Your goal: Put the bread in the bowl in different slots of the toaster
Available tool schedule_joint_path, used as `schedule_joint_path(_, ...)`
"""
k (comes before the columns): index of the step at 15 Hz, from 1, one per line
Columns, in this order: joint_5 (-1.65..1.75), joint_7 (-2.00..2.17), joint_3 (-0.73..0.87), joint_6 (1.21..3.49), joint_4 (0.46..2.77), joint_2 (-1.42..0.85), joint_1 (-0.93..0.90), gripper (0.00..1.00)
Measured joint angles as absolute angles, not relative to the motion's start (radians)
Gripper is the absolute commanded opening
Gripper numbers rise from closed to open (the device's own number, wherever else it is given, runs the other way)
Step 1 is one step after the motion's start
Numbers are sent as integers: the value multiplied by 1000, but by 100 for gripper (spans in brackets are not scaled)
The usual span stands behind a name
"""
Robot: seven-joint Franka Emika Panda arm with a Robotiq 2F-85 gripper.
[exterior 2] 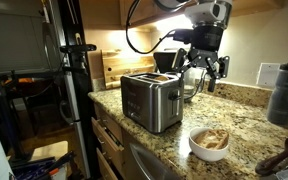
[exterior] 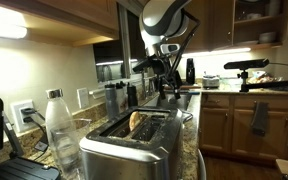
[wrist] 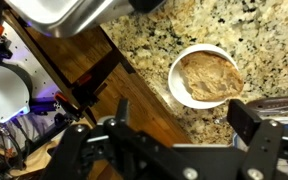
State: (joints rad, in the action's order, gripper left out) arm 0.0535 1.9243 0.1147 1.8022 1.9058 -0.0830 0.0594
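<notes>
— First entry, an exterior view?
— Toaster [exterior: 134, 148], brushed steel, on the granite tabletop [exterior: 189, 125]. One tan slice [exterior: 136, 122] seems to stand in a slot; which slot, I cannot tell. Clear bottle [exterior: 56, 120] just beside it. Tool [exterior: 164, 62] hangs beyond and above, empty.
— The other exterior view?
— Toaster [exterior 2: 151, 100]; white bowl [exterior 2: 206, 153] near the tabletop [exterior 2: 244, 120] edge, bread [exterior 2: 214, 139] inside. Tool [exterior 2: 206, 68] high up, touching neither.
— Wrist view?
— Bowl [wrist: 174, 80] below, bread [wrist: 209, 77] lying in it. Tool [wrist: 169, 135] with fingers [wrist: 254, 125] spread wide, nothing between.
— Hazards?
— Bread sticks up a little above the rim: an off-centre descent could strike the bowl and shove it toward the edge. A weak pinch could drop the bread. It could also land in the filled slot.
</notes>
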Motion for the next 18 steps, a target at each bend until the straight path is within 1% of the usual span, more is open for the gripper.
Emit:
schedule_joint_path(10,53,1864,130,1809,1891,-95,86,100)
schedule_joint_path(18,52,1866,118,1809,1806,-218,80,100)
